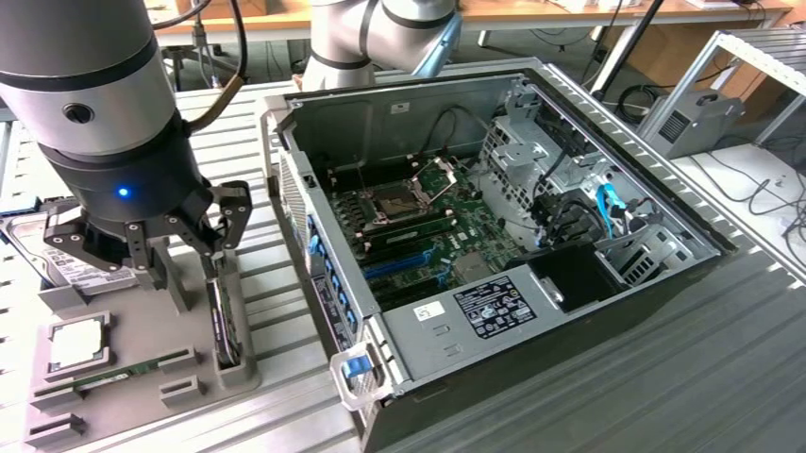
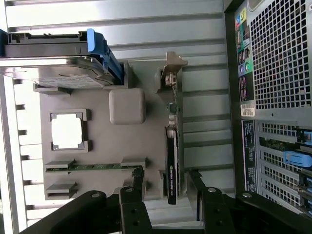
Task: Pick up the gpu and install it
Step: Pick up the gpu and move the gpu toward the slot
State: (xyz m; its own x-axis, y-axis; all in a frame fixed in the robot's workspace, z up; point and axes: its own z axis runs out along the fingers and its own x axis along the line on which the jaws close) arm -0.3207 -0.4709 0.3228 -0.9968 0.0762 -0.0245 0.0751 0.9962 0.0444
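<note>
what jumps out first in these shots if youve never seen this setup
The open computer case with its bare motherboard dominates the exterior view's right. On that view's left, the arm's open gripper hangs just above the gpu, which stands on edge in a grey parts tray.

The arm (image 1: pixel 94 85) stands tall at the exterior view's left, its silver-and-black wrist (image 1: pixel 120 184) pointing straight down, a small blue light (image 1: pixel 123 192) glowing on it. Below hangs the black pincer (image 1: pixel 199 283), jaws spread wide, two fingers (image 1: pixel 176 283) aimed downward with a clear gap between them. A rear section (image 1: pixel 377 28) of the arm, silver, rises at the back.
</note>
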